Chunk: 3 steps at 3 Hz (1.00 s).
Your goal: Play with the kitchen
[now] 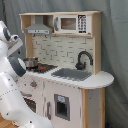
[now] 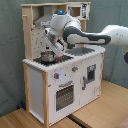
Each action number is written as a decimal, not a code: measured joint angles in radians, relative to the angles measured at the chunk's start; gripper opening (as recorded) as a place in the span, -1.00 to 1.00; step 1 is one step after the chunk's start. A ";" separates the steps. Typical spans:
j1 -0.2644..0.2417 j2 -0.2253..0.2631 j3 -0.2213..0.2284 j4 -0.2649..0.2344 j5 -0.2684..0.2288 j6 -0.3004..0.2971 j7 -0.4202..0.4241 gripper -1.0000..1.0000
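The toy kitchen (image 1: 65, 95) is white and light wood, and it shows in both exterior views. It has a grey hood (image 1: 39, 29), a black faucet (image 1: 83, 59) over a sink (image 1: 71, 74), and a black-red stovetop (image 1: 46, 67). A small metal pot (image 2: 47, 56) stands on the stovetop (image 2: 56, 59). In the second exterior view my white arm reaches in from the right, and my gripper (image 2: 59, 48) hangs just above the stovetop, to the right of the pot. The oven door (image 2: 64, 95) and the knobs (image 2: 57, 76) are on the front.
In the first exterior view my arm's white links (image 1: 10, 85) fill the left side, in front of the kitchen's left end. The pot (image 1: 31, 63) shows past them. A toy microwave (image 1: 70, 23) sits on the top shelf. The kitchen stands on a wooden floor (image 2: 100, 115) before a grey curtain.
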 joint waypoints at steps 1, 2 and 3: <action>0.054 -0.003 0.001 0.000 -0.086 0.001 -0.022 1.00; 0.101 -0.010 0.001 0.001 -0.180 0.006 -0.070 1.00; 0.136 -0.029 0.002 0.001 -0.259 0.032 -0.129 1.00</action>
